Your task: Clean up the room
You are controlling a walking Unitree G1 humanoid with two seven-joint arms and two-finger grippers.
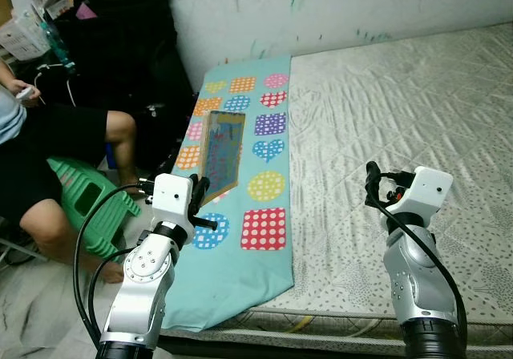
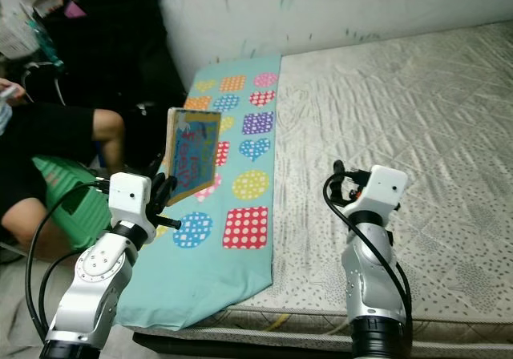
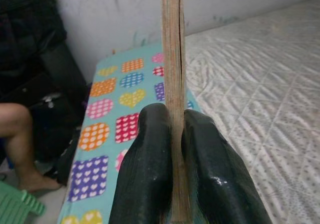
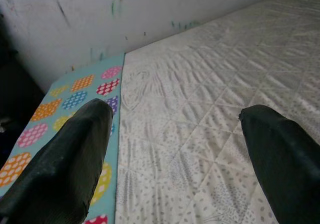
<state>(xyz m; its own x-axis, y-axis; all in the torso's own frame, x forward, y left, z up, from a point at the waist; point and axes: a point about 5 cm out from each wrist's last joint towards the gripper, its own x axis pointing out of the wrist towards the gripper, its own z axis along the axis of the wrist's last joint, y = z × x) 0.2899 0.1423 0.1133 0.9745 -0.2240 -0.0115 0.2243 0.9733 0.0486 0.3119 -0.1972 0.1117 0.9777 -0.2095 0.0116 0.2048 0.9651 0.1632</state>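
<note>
The left gripper (image 3: 175, 149) holds a thin book (image 1: 223, 152) by its near edge, with both black fingers (image 3: 147, 169) pressed against its two faces. The book stands upright on its edge in the air, above the turquoise cloth (image 1: 240, 271) with coloured hearts and dotted patches. Its colourful cover faces to the right in the head views, and in the left wrist view I see only its narrow brown edge going up between the fingers.

The cloth lies on the left part of a mattress (image 1: 401, 110) with a grey quilted cover, and its near end hangs over the near edge of the mattress. A white wall (image 1: 321, 6) with some paint marks is at the far side.

The right gripper (image 4: 175, 154) is above the bare quilted surface, to the right of the cloth. Its two fingers are spread wide apart and they hold nothing.

On the far left a person (image 1: 48, 159) in dark shorts sits beside the bed, with a green plastic stool (image 1: 92, 203) near the knee.
</note>
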